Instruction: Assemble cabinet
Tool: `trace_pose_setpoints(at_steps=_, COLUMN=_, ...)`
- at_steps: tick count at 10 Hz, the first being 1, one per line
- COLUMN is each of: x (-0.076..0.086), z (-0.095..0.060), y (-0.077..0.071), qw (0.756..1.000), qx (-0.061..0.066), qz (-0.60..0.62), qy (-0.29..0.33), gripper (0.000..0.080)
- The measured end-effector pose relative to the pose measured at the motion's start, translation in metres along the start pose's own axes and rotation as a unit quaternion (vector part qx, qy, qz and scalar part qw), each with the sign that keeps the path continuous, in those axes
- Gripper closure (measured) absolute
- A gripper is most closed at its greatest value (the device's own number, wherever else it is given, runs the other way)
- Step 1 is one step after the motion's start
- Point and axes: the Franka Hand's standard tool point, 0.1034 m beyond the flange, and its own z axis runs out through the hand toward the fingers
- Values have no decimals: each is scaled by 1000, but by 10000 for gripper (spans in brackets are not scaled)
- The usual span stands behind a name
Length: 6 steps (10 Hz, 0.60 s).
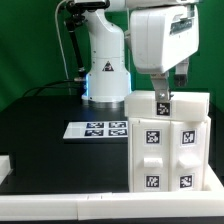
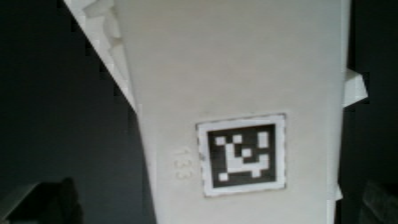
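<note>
tool [image 1: 163, 97] at cabinet [image 1: 168, 140] top edge, black table [image 1: 50, 150]

Franka arm [image 1: 105, 50] rises from base at rear, reaches forward; wrist points straight down, gripper [image 1: 163, 97] low, fingers vertical; jaw open.

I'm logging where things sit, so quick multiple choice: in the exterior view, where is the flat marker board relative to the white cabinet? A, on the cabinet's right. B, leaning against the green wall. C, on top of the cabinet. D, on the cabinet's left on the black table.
D: the marker board lies flat on the black table, on the exterior view's left of the cabinet, which stands at that view's right edge.
</note>
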Motion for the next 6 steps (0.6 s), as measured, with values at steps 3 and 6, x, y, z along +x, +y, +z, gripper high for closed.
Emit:
trace_pose_setpoints(at_steps=3, x=-5, z=11, y=-6, qw=1000, qx=5, qz=8, qy=-3, gripper=2)
trace_pose_setpoints(at_steps=6, x=-9, z=17, y=-8, qw=1000, qx=9, qz=9, qy=-6, gripper=2)
